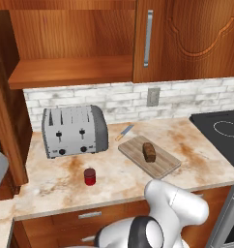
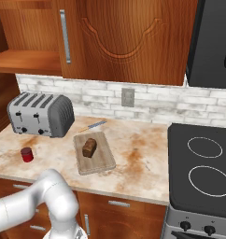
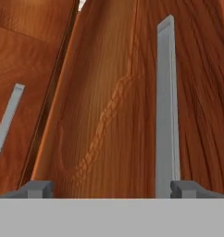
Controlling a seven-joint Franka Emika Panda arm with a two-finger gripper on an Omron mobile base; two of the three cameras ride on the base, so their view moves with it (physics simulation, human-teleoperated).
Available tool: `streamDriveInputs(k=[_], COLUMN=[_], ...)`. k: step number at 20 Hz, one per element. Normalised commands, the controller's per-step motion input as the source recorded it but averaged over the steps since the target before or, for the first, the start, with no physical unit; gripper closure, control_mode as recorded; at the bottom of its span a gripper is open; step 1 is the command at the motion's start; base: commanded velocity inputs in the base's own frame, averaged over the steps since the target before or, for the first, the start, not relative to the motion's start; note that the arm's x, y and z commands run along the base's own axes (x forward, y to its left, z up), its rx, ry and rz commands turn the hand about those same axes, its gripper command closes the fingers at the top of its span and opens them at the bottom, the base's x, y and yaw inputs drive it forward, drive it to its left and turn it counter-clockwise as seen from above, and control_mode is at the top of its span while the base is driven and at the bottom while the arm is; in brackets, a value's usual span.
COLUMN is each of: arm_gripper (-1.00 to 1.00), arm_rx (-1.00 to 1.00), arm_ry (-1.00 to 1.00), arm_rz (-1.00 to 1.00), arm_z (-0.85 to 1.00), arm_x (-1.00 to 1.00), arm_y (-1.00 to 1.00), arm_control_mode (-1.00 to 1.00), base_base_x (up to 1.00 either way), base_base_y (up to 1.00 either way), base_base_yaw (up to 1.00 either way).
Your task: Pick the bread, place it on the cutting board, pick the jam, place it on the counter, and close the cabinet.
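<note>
The dark brown bread lies on the wooden cutting board. The red jam stands upright on the marbled counter, in front of the toaster. The cabinet has its right door shut, and its left bay stands open with a bare shelf. In the hand view my gripper is open with nothing between its fingertips. It faces a carved cabinet door close up, with that door's silver handle just above the right fingertip.
A silver toaster sits at the back left of the counter, and a knife lies between it and the board. A black stove borders the counter on the right. Drawers with silver handles run below.
</note>
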Motion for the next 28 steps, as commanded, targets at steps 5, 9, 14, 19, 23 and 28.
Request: streamDriveInputs(k=[5,9,14,19,23,28], arm_gripper=[-1.00,-1.00,-1.00,-1.00,-1.00,-1.00], arm_rx=[0.00,0.00,0.01,0.00,0.00,0.01], arm_ry=[0.00,0.00,0.00,0.00,0.00,0.00], arm_rz=[-0.03,-0.01,0.00,-0.01,0.00,-0.01], arm_z=[0.00,0.00,0.00,0.00,0.00,0.00], arm_x=[0.24,0.26,0.25,0.30,0.29,0.35], arm_y=[-0.36,-0.41,-0.45,-0.42,-0.44,-0.39], arm_control_mode=[-1.00,-1.00,-1.00,-1.00,-1.00,-1.00], base_base_x=[0.00,0.00,0.00,0.00,0.00,0.00], base_base_y=[0.00,0.00,0.00,0.00,0.00,0.00], base_base_yaw=[0.00,0.00,0.00,0.00,0.00,0.00])
